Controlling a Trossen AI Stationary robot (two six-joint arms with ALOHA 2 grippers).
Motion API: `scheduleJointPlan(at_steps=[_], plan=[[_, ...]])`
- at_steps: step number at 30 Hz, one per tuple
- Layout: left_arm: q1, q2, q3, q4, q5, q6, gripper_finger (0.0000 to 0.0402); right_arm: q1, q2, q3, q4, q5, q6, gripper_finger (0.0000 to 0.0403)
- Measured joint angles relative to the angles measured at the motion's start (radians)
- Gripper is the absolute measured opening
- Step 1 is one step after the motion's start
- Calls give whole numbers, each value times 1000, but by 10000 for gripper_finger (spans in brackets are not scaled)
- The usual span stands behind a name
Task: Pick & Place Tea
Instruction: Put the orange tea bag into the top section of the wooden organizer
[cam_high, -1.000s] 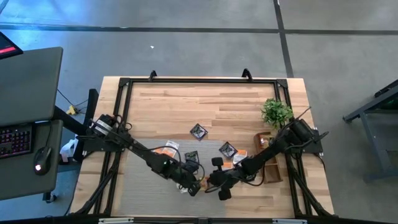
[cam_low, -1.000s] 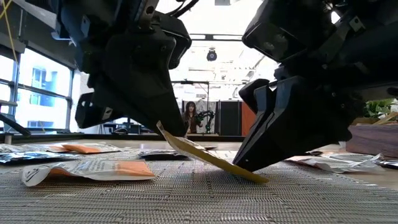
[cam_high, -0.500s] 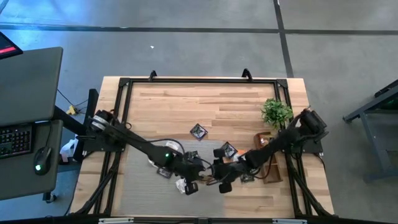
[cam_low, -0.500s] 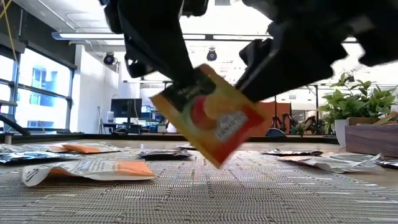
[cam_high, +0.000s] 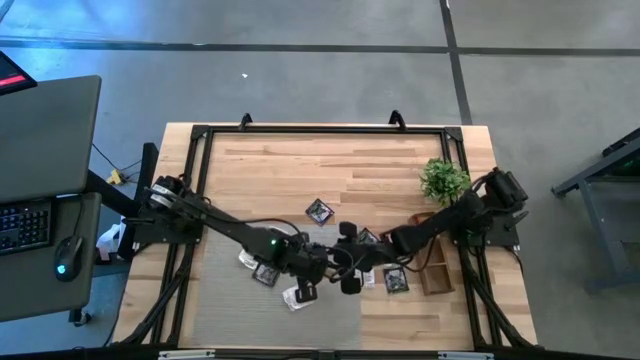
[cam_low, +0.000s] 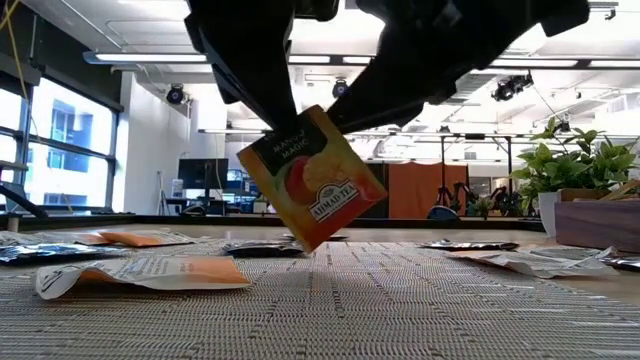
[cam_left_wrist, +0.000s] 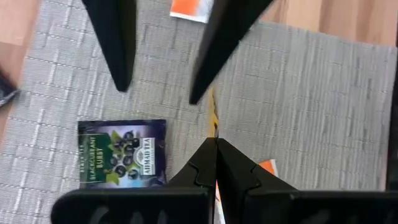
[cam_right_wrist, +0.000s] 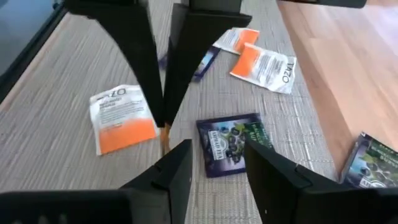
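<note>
One orange sachet (cam_low: 310, 178) pinched in closed L gripper (cam_low: 262, 90), off mat; R gripper (cam_right_wrist: 214, 163) open, empty.

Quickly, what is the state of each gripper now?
Left gripper: closed, holding the orange-yellow square tea sachet above the mat.
Right gripper: open, holding nothing.

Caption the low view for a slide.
Left gripper lifts an orange-yellow tea sachet clear of the grey mat; right gripper open beside it.
</note>
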Motion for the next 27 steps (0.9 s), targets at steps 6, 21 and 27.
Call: scheduleJointPlan(at_steps=[6,21,27], plan=[[1,0,0,-5,-57,1,0,-18,8,1,68,-106,17,127],[1,0,0,-6,-75,18,0,-25,13,2,52,-170,17,61],[1,0,-1,12,-79,18,0,-25,13,2,40,-173,-9,5]])
